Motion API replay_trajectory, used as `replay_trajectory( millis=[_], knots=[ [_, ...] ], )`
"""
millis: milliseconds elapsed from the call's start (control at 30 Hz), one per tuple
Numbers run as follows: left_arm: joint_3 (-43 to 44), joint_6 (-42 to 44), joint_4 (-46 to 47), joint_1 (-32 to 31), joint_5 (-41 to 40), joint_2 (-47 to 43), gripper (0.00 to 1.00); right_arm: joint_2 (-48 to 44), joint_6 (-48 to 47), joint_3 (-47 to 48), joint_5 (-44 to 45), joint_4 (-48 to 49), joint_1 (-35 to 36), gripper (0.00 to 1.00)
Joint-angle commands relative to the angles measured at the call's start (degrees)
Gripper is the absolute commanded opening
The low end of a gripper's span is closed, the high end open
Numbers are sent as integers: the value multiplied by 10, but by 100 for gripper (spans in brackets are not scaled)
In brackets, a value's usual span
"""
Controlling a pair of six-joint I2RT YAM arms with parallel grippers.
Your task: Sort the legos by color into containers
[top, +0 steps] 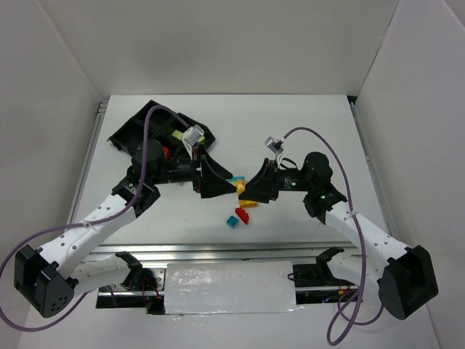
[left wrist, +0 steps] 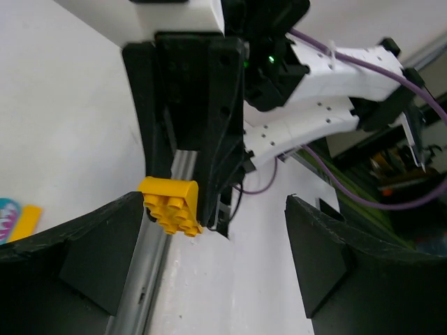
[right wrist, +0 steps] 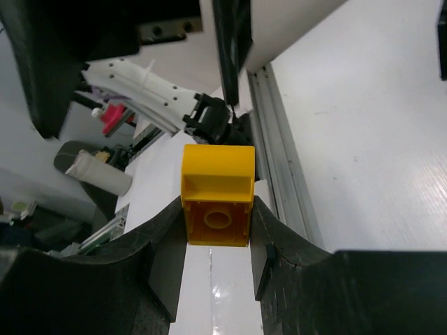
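My right gripper (top: 245, 190) is shut on a yellow brick (right wrist: 218, 199), gripped by its sides with its hollow underside toward the wrist camera. It is held above the table's middle (top: 240, 187). My left gripper (top: 232, 182) faces it from the left, open and empty. In the left wrist view the yellow brick (left wrist: 172, 204) hangs studs-out just by the left finger (left wrist: 91, 258), far from the other finger. The black tray (top: 138, 127) lies at the back left, with a pale green brick (top: 178, 135) and a red one (top: 166, 151) in it.
Loose bricks lie on the table just below the grippers: a red one (top: 243, 215), a yellow one (top: 249, 203) and a teal one (top: 232, 221). A teal and yellow piece (left wrist: 15, 218) shows at the left wrist view's left edge. White walls enclose the table.
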Motion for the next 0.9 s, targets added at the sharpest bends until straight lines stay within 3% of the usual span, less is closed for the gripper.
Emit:
replay_trajectory(
  millis=[0,100,367,633,800,867],
  knots=[
    [-6,19,53,-35,26,1,94,-29,39,-2,-46,100,9,0],
    [3,40,29,-70,1,10,88,-44,32,1,-46,86,13,0],
    [16,23,60,-81,5,36,76,-46,10,9,-48,66,32,0],
    [29,32,42,-82,4,53,76,-56,8,5,-61,85,42,0],
    [16,16,70,-82,17,44,46,-57,-14,9,-47,56,41,0],
    [18,17,73,-82,17,37,42,-52,-17,7,-46,58,41,0]
  ],
)
